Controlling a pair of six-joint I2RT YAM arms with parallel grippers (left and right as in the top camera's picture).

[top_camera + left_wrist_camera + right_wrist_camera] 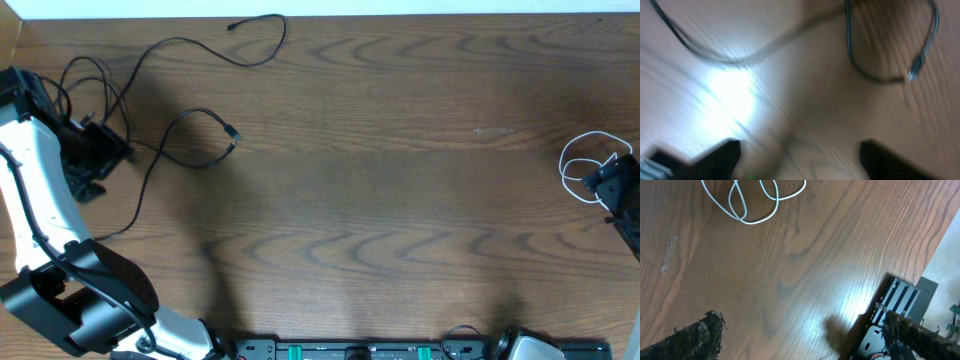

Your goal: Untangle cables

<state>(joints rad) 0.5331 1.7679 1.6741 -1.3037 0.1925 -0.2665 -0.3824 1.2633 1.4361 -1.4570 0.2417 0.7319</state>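
Both pairs of jaws are spread, nothing gripped. Black cables (pixel 230 131) are strewn by the left pair, perhaps touching it; a white cable (pixel 746 222) is coiled by the right.

On the table (pixel 815 280), the long cables (pixel 849 45) lie just ahead of my left gripper (pixel 800 145), the short cable (pixel 745 221) ahead of my right gripper (pixel 805 317).

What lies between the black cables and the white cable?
Only bare table, a faint smudge aside, separates the black cables from the white cable; the overhead view shows it.
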